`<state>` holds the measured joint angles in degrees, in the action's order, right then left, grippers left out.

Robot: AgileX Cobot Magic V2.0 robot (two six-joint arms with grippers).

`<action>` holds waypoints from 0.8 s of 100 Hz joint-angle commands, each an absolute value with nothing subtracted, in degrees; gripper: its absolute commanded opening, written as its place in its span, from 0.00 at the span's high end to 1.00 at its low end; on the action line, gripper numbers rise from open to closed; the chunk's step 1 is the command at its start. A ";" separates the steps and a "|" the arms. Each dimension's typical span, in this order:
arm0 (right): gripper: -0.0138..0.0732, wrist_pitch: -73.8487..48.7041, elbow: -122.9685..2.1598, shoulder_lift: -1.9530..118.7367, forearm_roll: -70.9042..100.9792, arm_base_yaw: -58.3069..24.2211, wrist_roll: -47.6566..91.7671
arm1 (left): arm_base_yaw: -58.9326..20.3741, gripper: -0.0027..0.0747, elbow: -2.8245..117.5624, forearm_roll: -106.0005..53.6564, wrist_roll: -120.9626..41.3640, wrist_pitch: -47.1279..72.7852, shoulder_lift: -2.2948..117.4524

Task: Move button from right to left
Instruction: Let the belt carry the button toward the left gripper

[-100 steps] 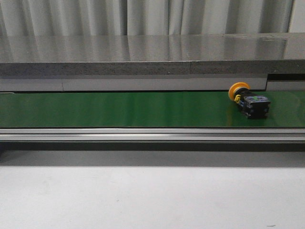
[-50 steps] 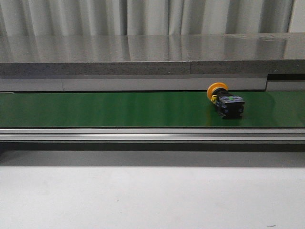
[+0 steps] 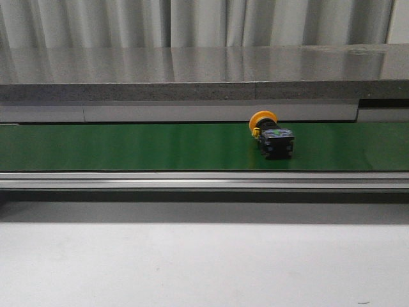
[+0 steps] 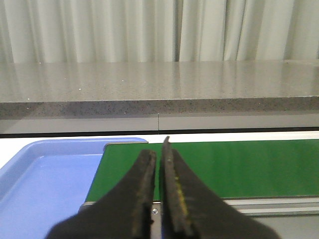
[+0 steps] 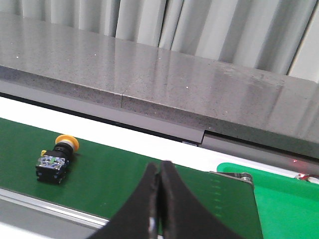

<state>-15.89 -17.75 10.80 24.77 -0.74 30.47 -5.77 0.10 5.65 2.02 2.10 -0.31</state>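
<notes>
**A:** So what are we looking at, biggest stuff first?

**B:** Biggest thing we've got is the grey speckled counter (image 3: 192,73) running the whole width at the back, pale curtains (image 3: 192,22) hanging behind it. In front of that is the long green conveyor belt (image 3: 128,146), with a metal rail (image 3: 192,181) along its near edge, and then the plain white table (image 3: 192,262) closest to us.

**A:** Any bins?

**B:** Yep. In the left wrist view we see a blue tray (image 4: 45,174) butting up against the end of the belt. In the right wrist view there's a green tray (image 5: 284,196) at the belt's other end, only partly in frame.

**A:** And the grippers?

**B:** Neither shows up in the front view. From the wrist cams, the left gripper (image 4: 158,159) has its fingers pressed nearly together with just a thin slit between them, nothing in there. The right gripper (image 5: 158,172) is clenched too, tips touching, also empty. Both hang over the near edge of the belt.

**A:** Where's the button?

**B:** The button (image 3: 271,136) is lying on its side on the belt, about 3 o'clock from the belt's middle in the front view. Yellow cap points toward 11 o'clock, dark body toward us. It's well apart from both grippers, nothing touching it.
</notes>
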 commanded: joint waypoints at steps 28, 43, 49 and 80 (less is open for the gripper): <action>0.92 -11.43 -19.31 11.19 25.56 -0.75 30.95 | -5.66 0.96 -2.15 5.67 2.43 -8.32 -2.27; 0.92 -11.43 -19.31 11.19 25.56 -0.75 30.95 | -5.66 0.96 1.93 0.00 2.70 -1.48 -1.37; 0.92 -11.43 -19.31 11.19 25.56 -0.75 30.95 | -5.66 0.96 4.51 -0.35 2.70 1.56 -0.08; 0.92 -11.43 -19.31 11.19 25.56 -0.75 30.95 | -5.66 0.96 20.58 -4.30 2.70 14.34 15.87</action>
